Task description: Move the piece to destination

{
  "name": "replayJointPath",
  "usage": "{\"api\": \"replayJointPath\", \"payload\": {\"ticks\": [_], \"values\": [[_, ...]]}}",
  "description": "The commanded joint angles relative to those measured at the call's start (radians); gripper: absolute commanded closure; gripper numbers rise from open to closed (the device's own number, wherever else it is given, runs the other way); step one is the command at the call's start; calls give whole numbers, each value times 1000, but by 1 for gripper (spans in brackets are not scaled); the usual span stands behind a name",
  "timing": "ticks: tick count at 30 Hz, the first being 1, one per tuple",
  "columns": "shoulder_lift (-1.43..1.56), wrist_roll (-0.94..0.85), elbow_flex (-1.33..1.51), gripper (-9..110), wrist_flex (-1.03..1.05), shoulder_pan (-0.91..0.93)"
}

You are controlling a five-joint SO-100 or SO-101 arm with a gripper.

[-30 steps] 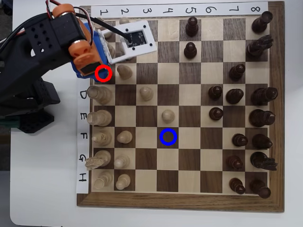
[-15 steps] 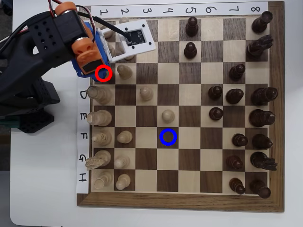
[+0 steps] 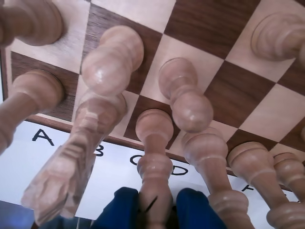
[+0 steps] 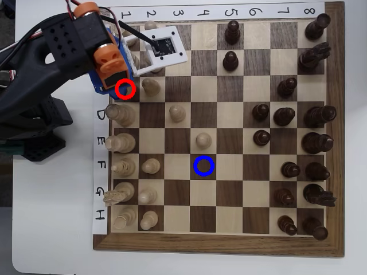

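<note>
In the wrist view the piece (image 3: 153, 157), a pale turned chess piece, stands on the board's edge row with its knobbed top towards the camera. My gripper (image 3: 156, 202) has a blue finger (image 3: 119, 210) on each side of that top but is still part open, not yet shut on it. In the overhead view my gripper (image 4: 116, 80) hangs over the red-circled square at the board's left edge and hides the piece. The destination (image 4: 203, 165), a dark square with a blue circle, lies apart, lower and further right, with nothing on it.
Pale pieces crowd round the grip: a knight (image 3: 71, 162) on the left, a pawn (image 3: 186, 95) and another tall piece (image 3: 209, 162) on the right. A pale pawn (image 4: 202, 139) stands one square above the destination. Dark pieces (image 4: 284, 116) fill the board's right side.
The arm's wrist has shifted slightly up and to the right in the overhead view, but the gripper has barely moved over the red-circled square. No piece on the board has moved.
</note>
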Motion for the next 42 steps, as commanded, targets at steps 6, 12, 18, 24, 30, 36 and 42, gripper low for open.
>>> {"api": "replayJointPath", "payload": {"ticks": [6,12,18,24,30,36,42], "values": [[-15,333,8,89,-40,-6],[-18,337,29,89,-72,-5],[-18,334,49,90,-87,-2],[-18,327,46,93,-92,5],[-18,319,46,99,-81,9],[-17,310,46,101,-80,12],[-5,305,35,101,-75,21]]}}
